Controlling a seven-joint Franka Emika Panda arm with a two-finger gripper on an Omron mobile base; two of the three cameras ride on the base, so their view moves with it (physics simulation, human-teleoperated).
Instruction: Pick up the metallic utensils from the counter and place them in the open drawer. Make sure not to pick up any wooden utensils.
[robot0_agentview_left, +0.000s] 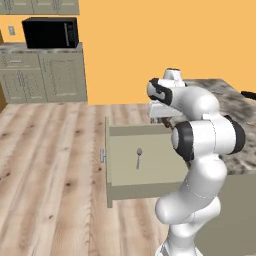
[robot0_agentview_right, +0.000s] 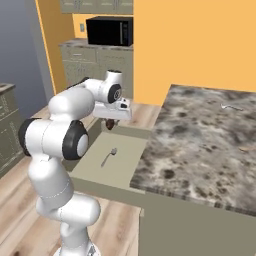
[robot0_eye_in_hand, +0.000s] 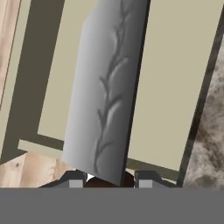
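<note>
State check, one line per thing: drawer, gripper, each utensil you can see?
drawer: pulled open, one spoon inside.
spoon: lying flat on the drawer floor.
gripper: over the open drawer, shut on the knife.
knife: held, grey blade pointing away from the hand over the drawer.
silver utensil: lying on the counter, far side, untouched.

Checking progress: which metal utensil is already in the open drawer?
The small silver spoon lies alone on the sage-green drawer's floor. The broad grey blade is between the jaws above it; another silver piece lies on the mottled marble counter.
</note>
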